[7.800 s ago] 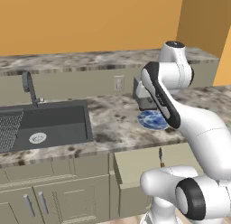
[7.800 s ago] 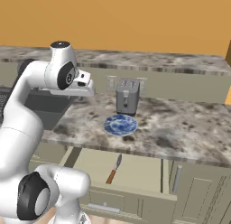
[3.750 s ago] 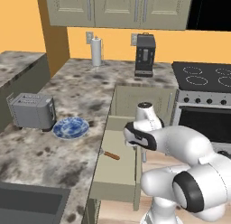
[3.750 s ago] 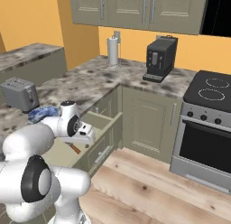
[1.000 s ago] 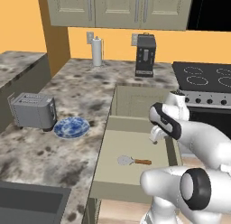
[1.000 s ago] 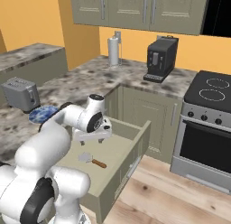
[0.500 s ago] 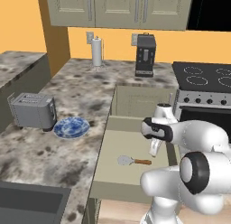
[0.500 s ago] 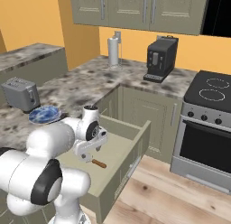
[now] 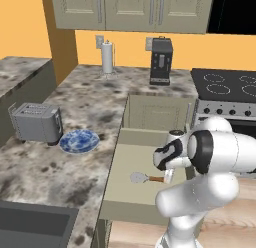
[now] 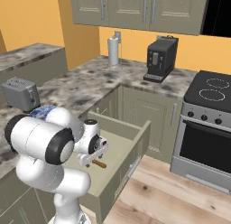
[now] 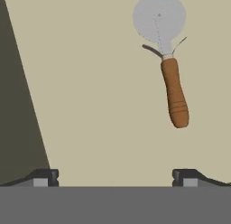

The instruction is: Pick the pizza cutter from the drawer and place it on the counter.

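Presently the drawer [image 9: 150, 197] stands pulled out from the cabinets beneath the table [image 9: 95, 107], its flat beige bottom exposed. The pizza cutter [image 9: 148, 178] lies flat on that bottom, near the middle, touching no wall. In the left base view its grey wheel points away from the arm and the end of its wooden handle is cut off by the arm's wrist. In the right base view the pizza cutter [image 10: 99, 164] shows as a short stretch of brown handle; the wheel is hidden behind the arm.

In the hand view the pizza cutter [image 11: 167, 60] appears whole, wheel toward the top of the picture, handle running down and slightly right. The hand [image 11: 115, 175] hangs above the drawer floor with its fingertips [image 11: 43, 177] spread wide and nothing between them. The cutter sits off toward the right-hand tip, apart from both tips. How high the hand is above the cutter cannot be judged. A dark band at the left of this view appears to be a drawer wall in shadow.

On the table, well apart from the drawer, stand a toaster [image 9: 36, 123], a blue plate [image 9: 79, 140] just beside it, a paper towel roll [image 9: 107, 57] and a black coffee machine [image 9: 161, 61]. A stovetop [image 9: 225, 84] lies beyond the drawer, cut off at the picture edge.
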{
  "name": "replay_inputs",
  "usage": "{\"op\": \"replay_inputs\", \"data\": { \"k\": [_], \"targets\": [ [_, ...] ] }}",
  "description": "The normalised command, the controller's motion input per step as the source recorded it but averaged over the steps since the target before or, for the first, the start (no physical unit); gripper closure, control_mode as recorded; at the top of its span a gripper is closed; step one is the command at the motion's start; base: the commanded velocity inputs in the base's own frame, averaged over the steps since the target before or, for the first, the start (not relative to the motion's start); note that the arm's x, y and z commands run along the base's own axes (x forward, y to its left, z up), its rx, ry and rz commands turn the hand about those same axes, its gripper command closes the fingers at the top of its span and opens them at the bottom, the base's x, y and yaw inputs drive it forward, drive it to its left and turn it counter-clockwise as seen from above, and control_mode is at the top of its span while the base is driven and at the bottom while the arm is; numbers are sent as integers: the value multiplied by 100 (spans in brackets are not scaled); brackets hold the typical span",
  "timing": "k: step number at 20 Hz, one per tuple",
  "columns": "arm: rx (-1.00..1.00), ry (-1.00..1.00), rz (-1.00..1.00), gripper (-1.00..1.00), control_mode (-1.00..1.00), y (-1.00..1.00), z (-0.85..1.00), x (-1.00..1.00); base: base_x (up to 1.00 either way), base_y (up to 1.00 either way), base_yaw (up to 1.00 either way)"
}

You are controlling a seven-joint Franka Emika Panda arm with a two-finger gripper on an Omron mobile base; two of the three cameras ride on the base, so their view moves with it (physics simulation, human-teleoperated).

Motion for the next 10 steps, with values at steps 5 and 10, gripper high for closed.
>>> {"op": "replay_inputs", "data": {
  "k": [5,10],
  "targets": [
    [0,0,2,-100,-100,0,-70,34,0,0,0],
    [0,-8,2,-100,-100,0,-37,60,0,0,0]
  ]
}}
